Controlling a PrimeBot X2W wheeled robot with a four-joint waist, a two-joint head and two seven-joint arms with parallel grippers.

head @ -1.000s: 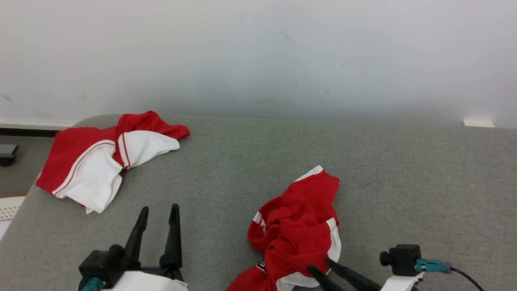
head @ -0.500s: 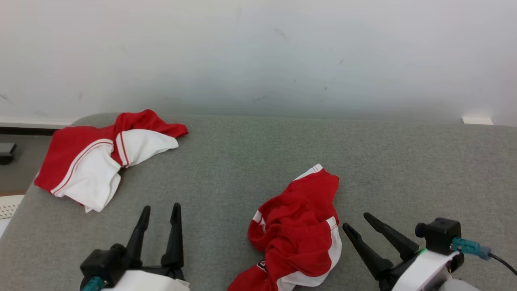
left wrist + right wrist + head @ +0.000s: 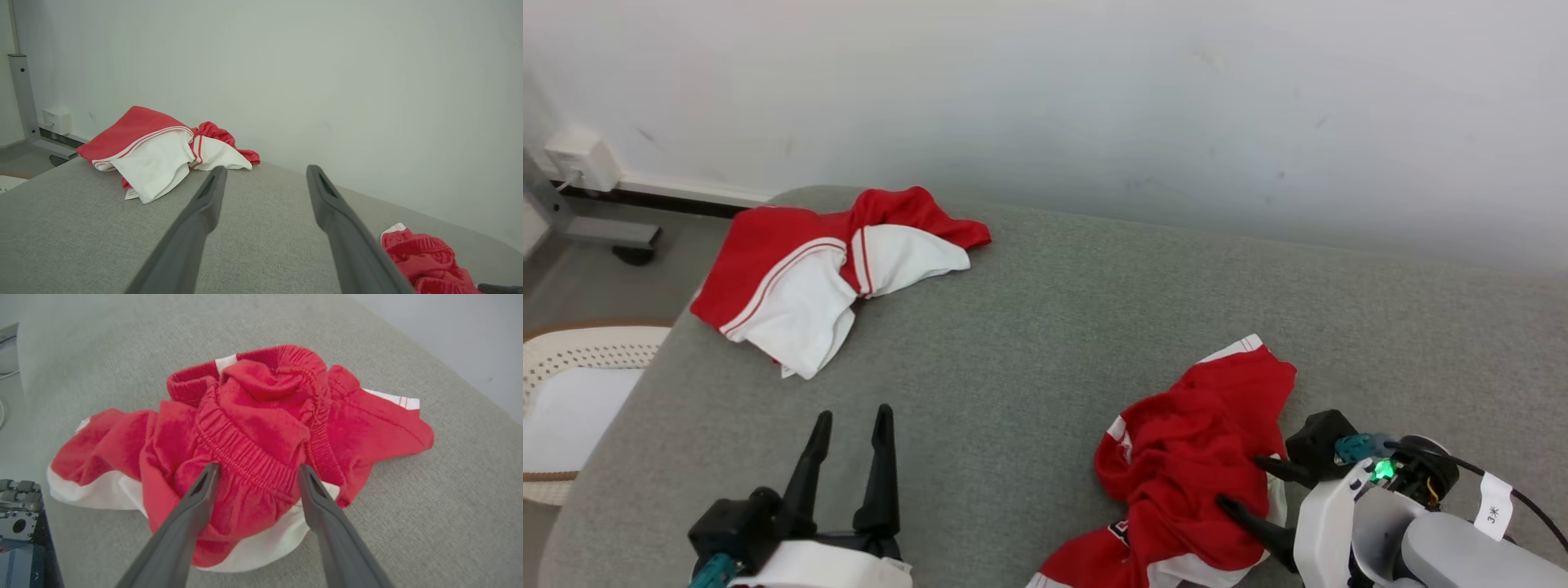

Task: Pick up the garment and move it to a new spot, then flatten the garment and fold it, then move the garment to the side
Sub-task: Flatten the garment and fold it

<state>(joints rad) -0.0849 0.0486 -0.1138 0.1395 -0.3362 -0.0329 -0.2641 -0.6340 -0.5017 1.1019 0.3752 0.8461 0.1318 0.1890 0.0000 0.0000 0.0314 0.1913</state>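
The red-and-white garment (image 3: 1184,461) lies crumpled in a loose heap.

On the bench (image 3: 1029,343), the crumpled garment (image 3: 1192,457) lies front right, the right end effector (image 3: 1240,480) over its right side. A second garment (image 3: 800,278) lies at the far left corner. The left end effector (image 3: 854,412) hovers front left, apart from both. A basket (image 3: 572,351) sits on the floor, left of the bench.

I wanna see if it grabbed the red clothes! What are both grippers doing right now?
Left gripper: open, holding nothing.
Right gripper: open, straddling the crumpled red garment, not gripping it.
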